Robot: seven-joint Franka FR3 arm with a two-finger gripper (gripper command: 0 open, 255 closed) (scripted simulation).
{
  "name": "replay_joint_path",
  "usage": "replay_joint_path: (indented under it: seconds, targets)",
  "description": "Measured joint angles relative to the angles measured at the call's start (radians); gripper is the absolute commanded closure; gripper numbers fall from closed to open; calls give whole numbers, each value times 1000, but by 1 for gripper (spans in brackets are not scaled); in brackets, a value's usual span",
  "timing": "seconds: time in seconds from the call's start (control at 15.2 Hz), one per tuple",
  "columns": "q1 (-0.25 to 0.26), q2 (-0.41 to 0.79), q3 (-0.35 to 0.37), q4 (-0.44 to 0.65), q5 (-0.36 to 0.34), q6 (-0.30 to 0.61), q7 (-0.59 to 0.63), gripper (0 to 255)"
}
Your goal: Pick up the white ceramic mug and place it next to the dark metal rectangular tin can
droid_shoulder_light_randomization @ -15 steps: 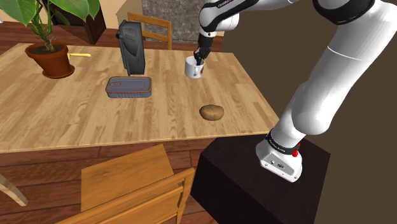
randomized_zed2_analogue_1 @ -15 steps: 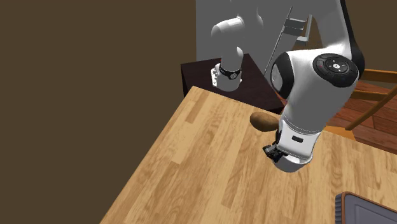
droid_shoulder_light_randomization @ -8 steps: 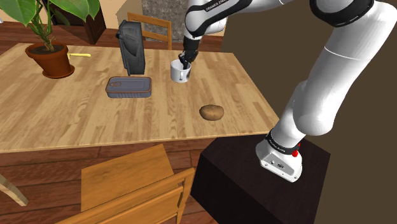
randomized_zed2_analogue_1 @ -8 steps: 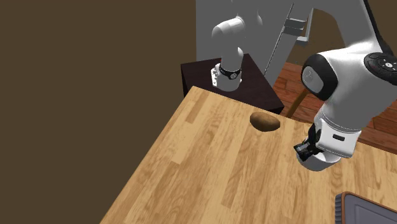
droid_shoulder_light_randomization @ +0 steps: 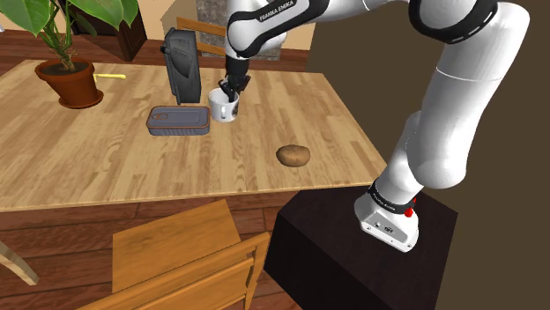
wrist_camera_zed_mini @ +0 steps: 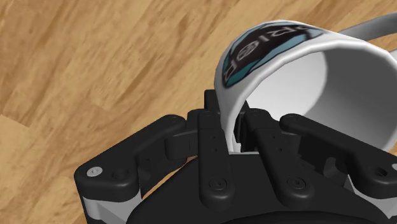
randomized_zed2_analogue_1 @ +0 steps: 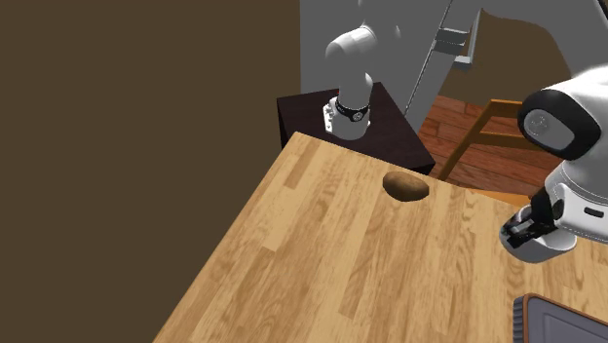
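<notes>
Beside the dark tin can (droid_shoulder_light_randomization: 179,121), the white mug (droid_shoulder_light_randomization: 224,109) is pinched by the fingers (wrist_camera_zed_mini: 210,127) (one inside it).

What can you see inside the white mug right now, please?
One black finger of the gripper reaches inside the mug, pinching its wall against the other finger outside. The inner wall in sight is bare; the gripper covers the rest.
</notes>
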Motion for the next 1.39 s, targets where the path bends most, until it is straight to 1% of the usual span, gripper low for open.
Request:
replay_joint_path:
  seconds: [0.33, 0.79, 1.19, 1.39]
  targets:
    - [57, 72, 35, 108, -9, -32, 101, 255]
    - [131, 231, 72, 348, -19, -110, 230, 255]
    - [186, 424, 95, 655, -26, -221, 326, 255]
    - [209, 544, 103, 860, -30, -306, 371, 255]
